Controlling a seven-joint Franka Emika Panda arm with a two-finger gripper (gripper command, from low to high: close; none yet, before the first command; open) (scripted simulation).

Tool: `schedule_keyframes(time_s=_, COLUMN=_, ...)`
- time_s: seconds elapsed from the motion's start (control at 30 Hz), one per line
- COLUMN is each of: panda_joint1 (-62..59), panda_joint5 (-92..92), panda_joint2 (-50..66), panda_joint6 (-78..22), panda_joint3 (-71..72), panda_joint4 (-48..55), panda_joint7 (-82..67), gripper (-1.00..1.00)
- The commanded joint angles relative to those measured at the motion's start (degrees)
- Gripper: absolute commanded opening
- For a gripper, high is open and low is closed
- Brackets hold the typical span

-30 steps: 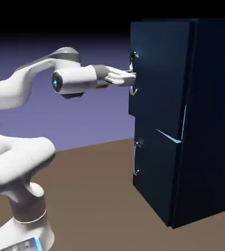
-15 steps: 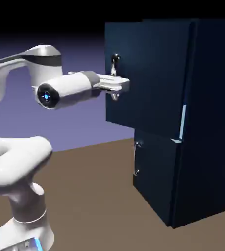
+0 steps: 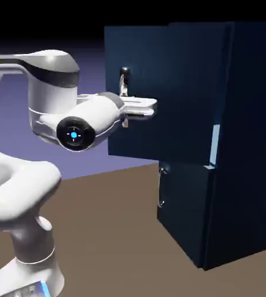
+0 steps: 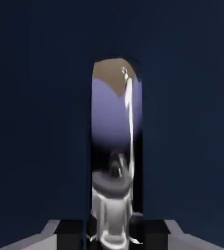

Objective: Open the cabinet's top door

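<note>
Closest thing in the exterior view is the white arm (image 3: 25, 197), coming up from the lower left and bending over toward the right. At its end the claw (image 3: 139, 108) is closed right down on the thin metal handle (image 3: 124, 81) of the top door (image 3: 158, 93). The hand view agrees: the shiny handle (image 4: 112, 195) sits big between the fingertips at the bottom edge, with dark blue panel on both sides of it.

Past that, the top door is already swung partway out from the cabinet (image 3: 245, 145), free edge toward the robot and a pale strip showing along the hinge side. The shorter lower door (image 3: 181, 214) below is shut, its small handle (image 3: 161, 187) untouched. The cabinet stands on the brown floor (image 3: 112, 232), at the right of the exterior view.

So I'd call this mid-pull, door maybe partly open but not fully. To do it well, I'd follow the arc the handle makes around the hinge instead of yanking straight back, and let the wrist turn along with the panel so the bar doesn't twist out of the grip. Keep the squeeze firm. The elbow looks fairly folded, so watch for running out of room.
</note>
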Motion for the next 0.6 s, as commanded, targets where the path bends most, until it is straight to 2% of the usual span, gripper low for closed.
schedule_keyframes(time_s=0.0, panda_joint1=0.8, panda_joint5=-1.7, panda_joint2=2.1, panda_joint6=-2.0, panda_joint3=-1.7, panda_joint4=1.4, panda_joint7=-0.9, gripper=-1.0)
schedule_keyframes(time_s=0.57, panda_joint1=17.9, panda_joint5=-18.2, panda_joint2=37.4, panda_joint6=-35.7, panda_joint3=-24.7, panda_joint4=32.1, panda_joint7=-16.5, gripper=-1.0)
